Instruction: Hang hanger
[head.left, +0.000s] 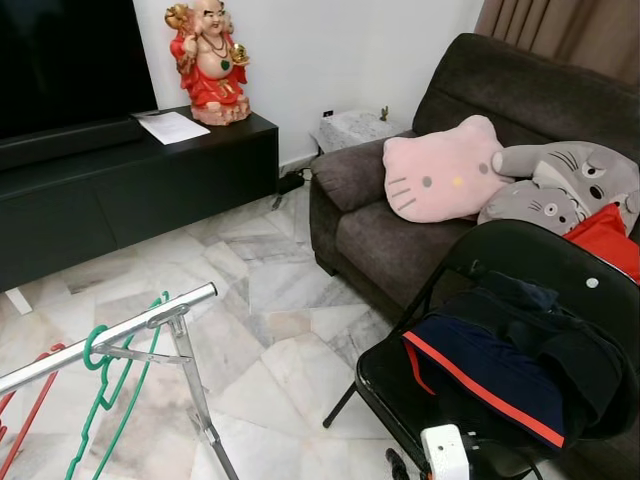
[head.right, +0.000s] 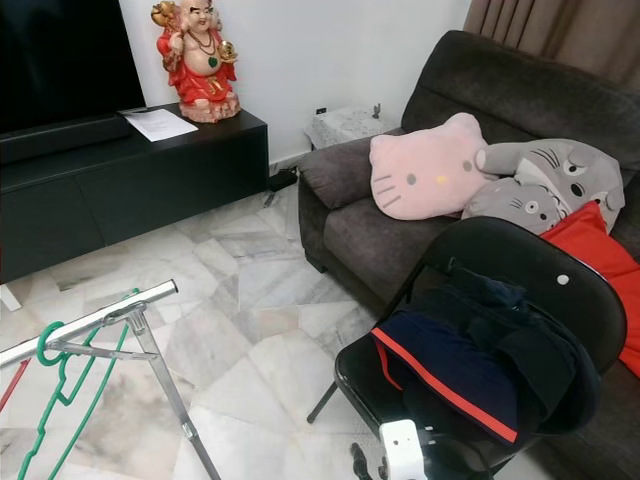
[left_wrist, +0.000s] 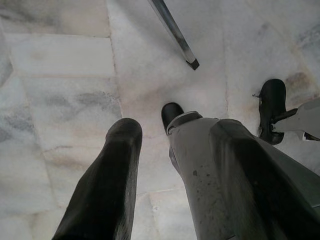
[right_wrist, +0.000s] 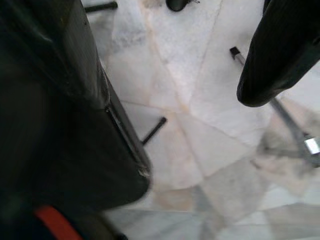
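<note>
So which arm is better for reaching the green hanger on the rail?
Left, probably. The green hanger hangs on the silver rail at the robot's left, and the left claw is open, empty. The black chair stands on the right.

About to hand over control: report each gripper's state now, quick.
Left gripper: open, holding nothing, pointing down at the marble floor.
Right gripper: open, holding nothing, beside the black chair.

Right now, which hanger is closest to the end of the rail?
The green hanger. It hooks over the rail nearer its free end, while the red hanger hangs farther back, at the picture's edge.
</note>
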